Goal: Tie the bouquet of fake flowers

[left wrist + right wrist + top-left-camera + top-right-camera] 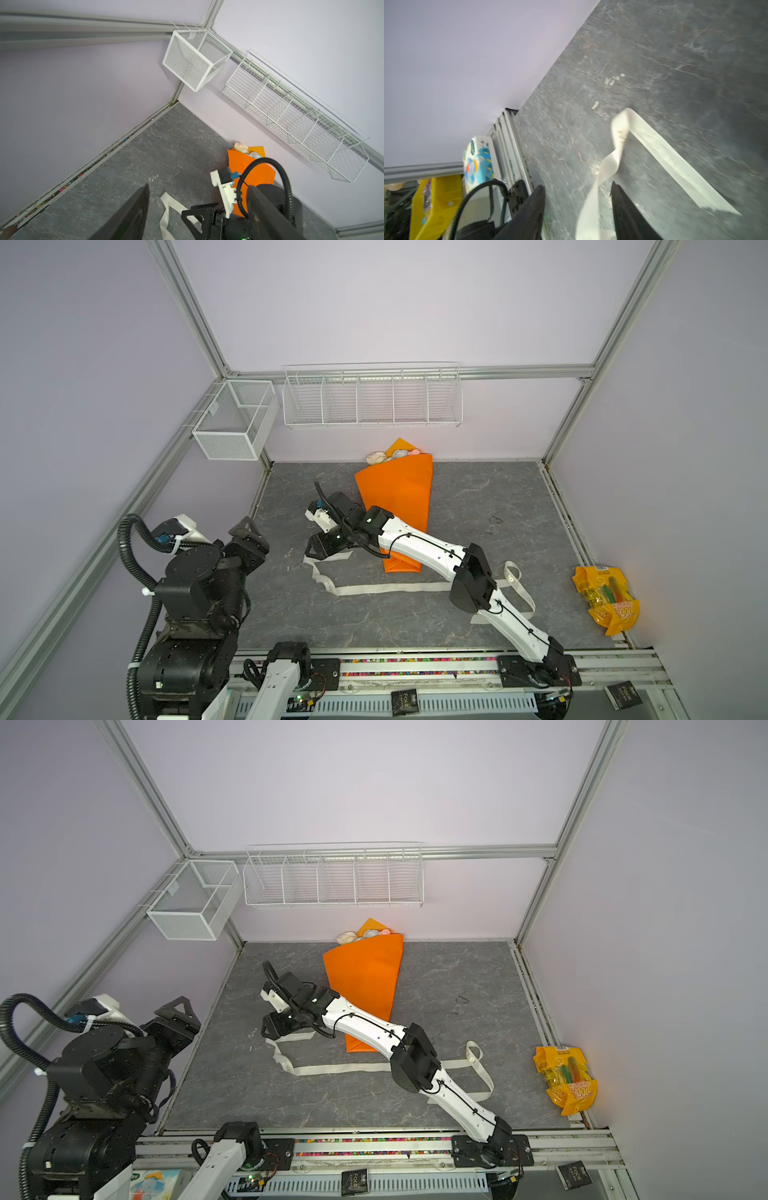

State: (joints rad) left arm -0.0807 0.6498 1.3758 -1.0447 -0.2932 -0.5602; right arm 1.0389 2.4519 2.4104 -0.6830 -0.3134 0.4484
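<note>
The bouquet of fake flowers (377, 457) lies at the back of the table, rolled in an orange wrapping sheet (395, 493); only cream and pale heads (347, 936) show at its top. A cream ribbon (386, 588) lies loose on the table in front of the wrap's tip. My right gripper (312, 549) has reached across to the left of the wrap, low over the ribbon's left loop. In the right wrist view it (578, 185) is open, the ribbon (654, 145) running loose between its fingers. My left gripper (249, 533) hangs open at the left, holding nothing.
A yellow snack bag (604, 599) lies at the table's right edge. A white mesh basket (232, 418) and a long wire shelf (372, 396) hang on the walls behind. A small dark loop (494, 518) lies right of the wrap.
</note>
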